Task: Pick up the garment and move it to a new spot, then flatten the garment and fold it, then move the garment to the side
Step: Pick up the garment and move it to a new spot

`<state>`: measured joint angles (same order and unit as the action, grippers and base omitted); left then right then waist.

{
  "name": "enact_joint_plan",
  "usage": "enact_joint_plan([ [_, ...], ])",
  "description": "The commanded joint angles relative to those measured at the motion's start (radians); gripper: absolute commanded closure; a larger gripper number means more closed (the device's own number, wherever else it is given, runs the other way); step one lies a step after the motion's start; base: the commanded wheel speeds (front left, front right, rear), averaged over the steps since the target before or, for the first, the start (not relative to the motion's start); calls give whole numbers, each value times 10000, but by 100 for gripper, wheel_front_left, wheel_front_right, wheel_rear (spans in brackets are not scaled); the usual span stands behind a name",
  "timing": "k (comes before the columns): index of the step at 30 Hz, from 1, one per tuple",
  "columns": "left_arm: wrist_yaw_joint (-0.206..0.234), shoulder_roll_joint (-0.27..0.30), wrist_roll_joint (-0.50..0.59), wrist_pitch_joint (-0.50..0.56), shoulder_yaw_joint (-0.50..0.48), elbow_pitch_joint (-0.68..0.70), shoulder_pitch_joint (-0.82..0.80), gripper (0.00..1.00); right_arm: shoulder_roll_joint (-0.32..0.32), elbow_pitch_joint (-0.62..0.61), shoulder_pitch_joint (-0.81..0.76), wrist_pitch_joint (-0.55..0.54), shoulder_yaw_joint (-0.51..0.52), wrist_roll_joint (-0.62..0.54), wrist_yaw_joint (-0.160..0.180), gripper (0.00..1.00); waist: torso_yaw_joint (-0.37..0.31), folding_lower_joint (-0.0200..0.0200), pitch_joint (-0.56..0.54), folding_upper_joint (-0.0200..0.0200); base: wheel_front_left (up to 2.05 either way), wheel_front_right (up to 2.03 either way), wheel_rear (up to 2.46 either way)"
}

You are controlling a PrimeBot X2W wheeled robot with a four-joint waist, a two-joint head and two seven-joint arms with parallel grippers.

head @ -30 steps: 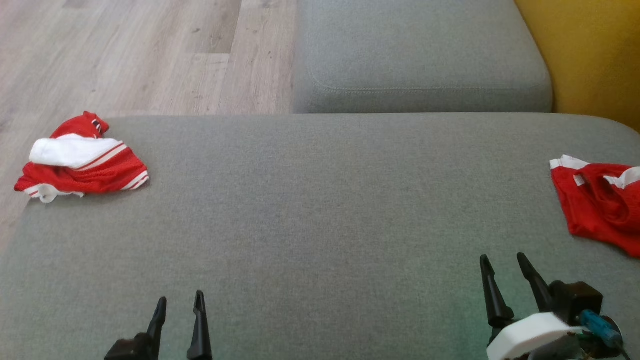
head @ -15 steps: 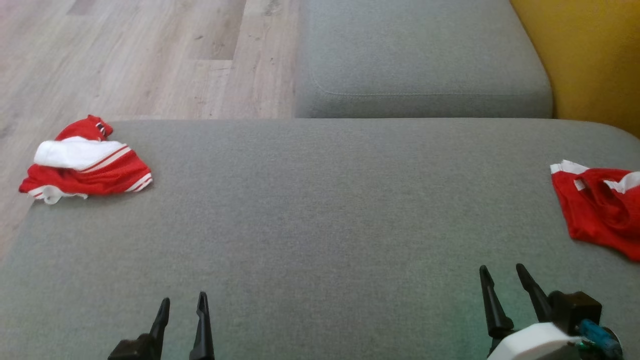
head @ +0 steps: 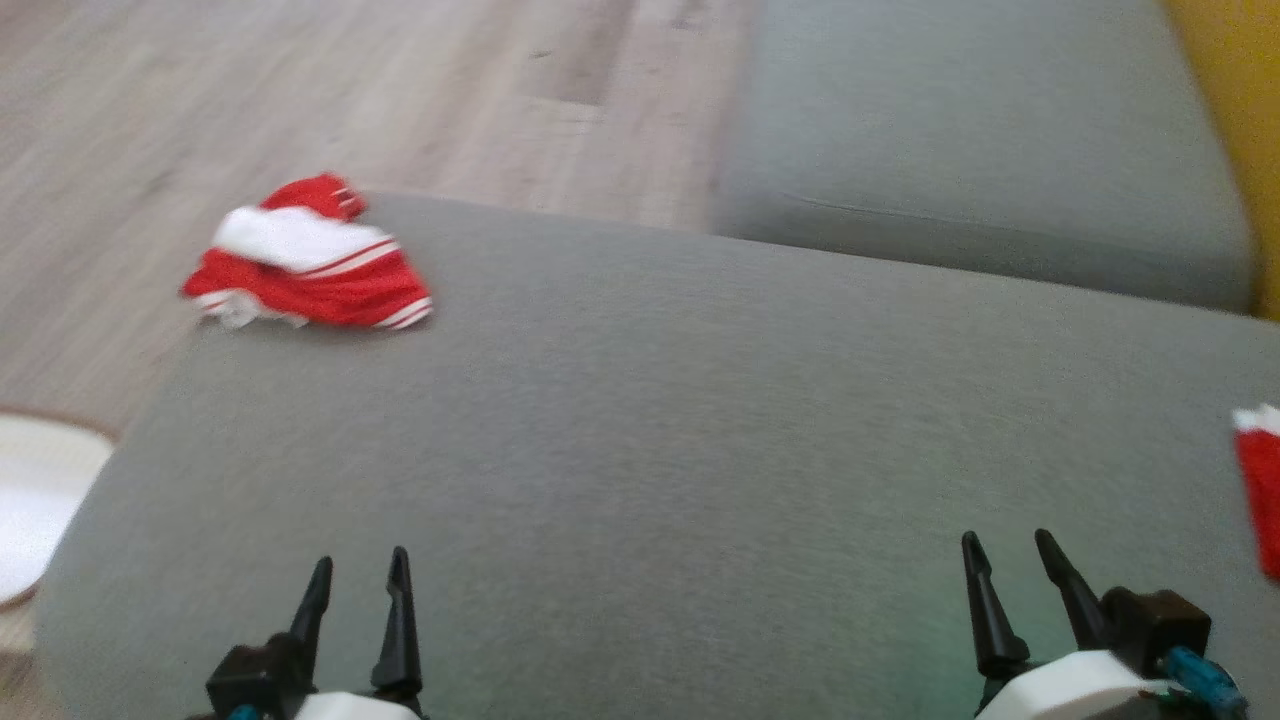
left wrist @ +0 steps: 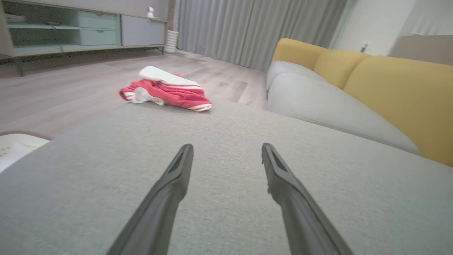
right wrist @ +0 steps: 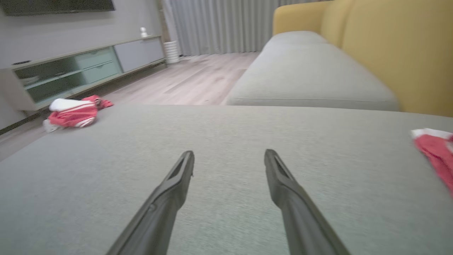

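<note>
at the cushion's (head: 650,420) far corner, the garment (head: 310,270) lies well beyond the wide-open, empty left pincer (head: 360,565).

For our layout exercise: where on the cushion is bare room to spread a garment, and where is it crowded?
Middle of the cushion: bare, bordered by the striped garment at the far left corner, the red garment at the right edge, and the left gripper and right gripper in front. Crowded: those two edges.

No lettering, brand mark or number can be read anywhere: the red-and-white striped garment (head: 308,269) (bunched at the sofa seat's (head: 650,450) far corner) carries stripes alone, and the blurred media cabinet (right wrist: 81,67) shows no legible label.
</note>
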<state>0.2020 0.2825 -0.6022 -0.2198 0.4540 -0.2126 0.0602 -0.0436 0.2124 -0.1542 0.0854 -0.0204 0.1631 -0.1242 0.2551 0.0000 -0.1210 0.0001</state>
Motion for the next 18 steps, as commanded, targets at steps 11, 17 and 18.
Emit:
enact_joint_plan([
  [11,495,428,-43,-287,-1288,1102,-261,0,-66,9,1617,174,-1419,196,-65,0,2310,0,765,-1,0,0,0],
  [17,632,346,12,-381,-1747,1514,80,0,-66,361,2188,220,-1850,178,-65,0,2440,0,968,-1,0,0,0],
  [18,631,335,26,-388,-1800,1557,120,0,-66,403,2243,240,-1886,175,-65,0,2451,0,984,-1,0,0,0],
])
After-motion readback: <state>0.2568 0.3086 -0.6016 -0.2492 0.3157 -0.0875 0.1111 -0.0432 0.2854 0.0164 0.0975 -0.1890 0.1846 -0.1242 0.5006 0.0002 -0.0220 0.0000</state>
